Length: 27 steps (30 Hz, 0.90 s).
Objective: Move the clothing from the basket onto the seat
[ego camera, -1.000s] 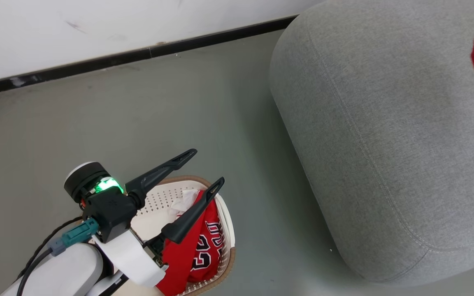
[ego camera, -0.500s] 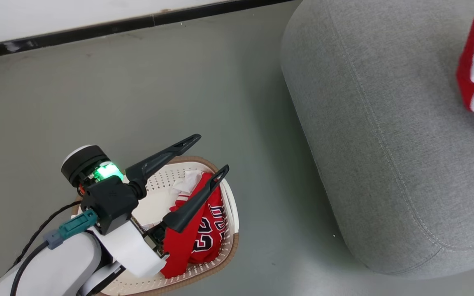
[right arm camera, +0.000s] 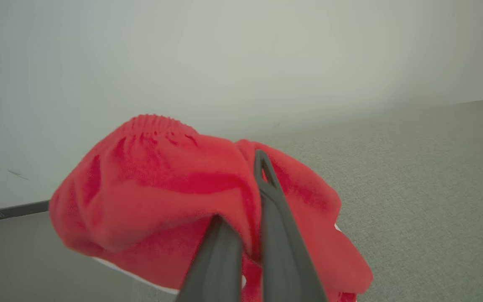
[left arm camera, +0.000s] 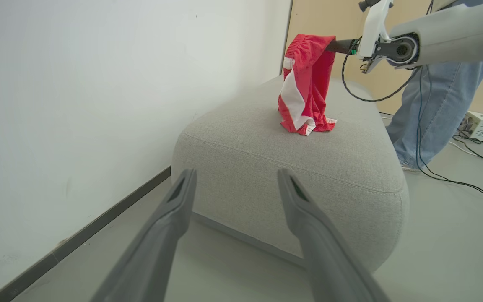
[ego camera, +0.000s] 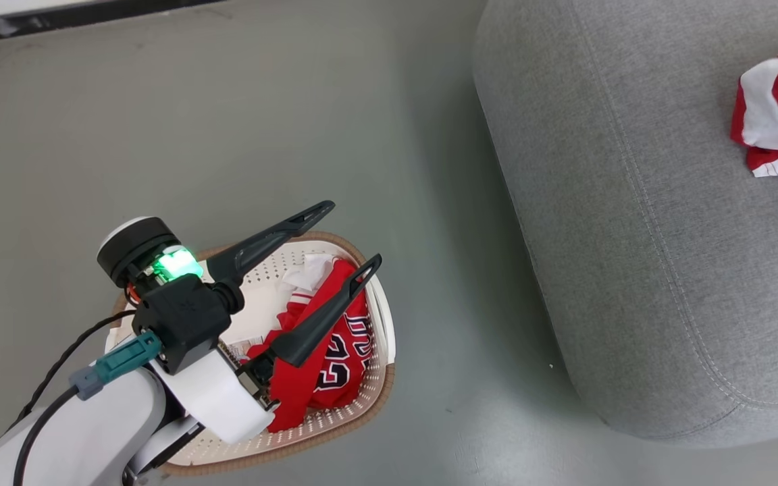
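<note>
Presently: right gripper is clamped on the shorts, its fingers together with red cloth pinched beside the elastic waistband. In the left wrist view the shorts hang from it at 1 o'clock, hem bunched on top of the seat.

Judgement: this is the set-down of the first garment. The next move calls for parting the fingers, then lifting clear without dragging cloth along.

Left gripper: fingers spread wide, nothing between them, hovering above the basket at 7 o'clock in the head view. Jersey lies crumpled inside, toward the basket's 3 o'clock wall, number showing. Second pick not yet done.

Edges: the shorts touch down well in from the seat's rounded corner, so slide-off looks unlikely.

Room:
- Bare floor runs between basket and seat, an open lane toward 3 o'clock.
- Wall stands at 9 o'clock in the left wrist view.
- Person's leg and cables lie beyond the seat at 3 o'clock, so the right arm's retreat wants care.
</note>
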Motion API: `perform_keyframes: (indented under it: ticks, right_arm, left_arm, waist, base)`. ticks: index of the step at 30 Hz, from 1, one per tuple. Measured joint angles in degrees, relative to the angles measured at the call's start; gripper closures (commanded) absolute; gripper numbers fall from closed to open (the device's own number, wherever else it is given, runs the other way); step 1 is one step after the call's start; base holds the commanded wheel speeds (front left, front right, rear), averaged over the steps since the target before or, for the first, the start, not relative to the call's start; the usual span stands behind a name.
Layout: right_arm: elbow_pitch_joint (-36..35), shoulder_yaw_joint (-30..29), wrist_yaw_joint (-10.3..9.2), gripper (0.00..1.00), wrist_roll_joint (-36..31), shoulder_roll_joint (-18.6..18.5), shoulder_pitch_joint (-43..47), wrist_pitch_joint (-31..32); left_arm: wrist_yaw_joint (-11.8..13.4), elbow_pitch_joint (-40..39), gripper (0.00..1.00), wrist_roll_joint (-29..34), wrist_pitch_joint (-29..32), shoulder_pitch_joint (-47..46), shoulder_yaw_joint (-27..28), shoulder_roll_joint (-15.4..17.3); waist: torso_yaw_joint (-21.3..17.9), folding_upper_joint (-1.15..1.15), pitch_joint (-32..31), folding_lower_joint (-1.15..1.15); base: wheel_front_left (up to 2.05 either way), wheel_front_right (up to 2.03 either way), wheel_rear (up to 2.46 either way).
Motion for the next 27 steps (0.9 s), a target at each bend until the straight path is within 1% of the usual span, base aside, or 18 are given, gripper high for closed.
perform_keyframes:
  ticks: [5, 8, 11, 17, 23, 27]
  right_arm:
    - [3.0, -0.2, 0.0, 1.0, 0.4, 1.2, 1.2, -0.1]
    - [3.5, -0.2, 0.0, 1.0, 0.4, 1.7, 1.9, -0.2]
    - [4.3, 0.0, 0.0, 1.0, 0.4, 2.9, 2.6, -0.2]
    - [8.2, -1.1, 0.0, 1.0, 0.9, 4.0, 3.4, -0.7]
    - [9.8, -1.3, 0.0, 1.0, 0.9, 5.5, 3.1, -0.7]
    - [11.2, -1.2, 0.0, 1.0, 0.5, 5.6, 2.9, -1.1]
  left_arm:
    - [0.0, -0.1, 0.0, 0.0, 0.0, -1.0, 0.1, 0.0]
    - [0.0, -0.1, 0.0, 0.2, 0.1, -1.1, 0.1, 0.0]
    - [0.0, -0.2, 0.0, 0.5, 0.1, -1.3, 0.1, -0.1]
    - [-0.5, -0.2, 0.0, 1.1, 0.1, -2.3, -0.2, -0.3]
    - [-0.6, 0.2, 0.0, 1.6, 0.0, -2.3, -1.1, -0.7]
    - [-0.7, 0.6, 0.0, 1.6, 0.0, -2.3, -1.4, -0.8]
  waist:
    - [0.0, 0.0, 1.3, 0.0]
    - [0.0, 0.0, 1.7, 0.0]
    - [-0.1, 0.0, 2.3, 0.0]
    - [-0.2, 0.0, 3.3, 0.0]
    - [-0.2, 0.0, 3.3, 0.0]
    - [-0.2, 0.0, 3.0, 0.0]
  base:
    - [0.0, 0.0, 0.0]
    - [0.0, 0.0, 0.0]
    - [0.0, 0.0, 0.0]
    - [0.0, 0.0, 0.0]
    - [0.0, 0.0, 0.0]
    - [0.0, 0.0, 0.0]
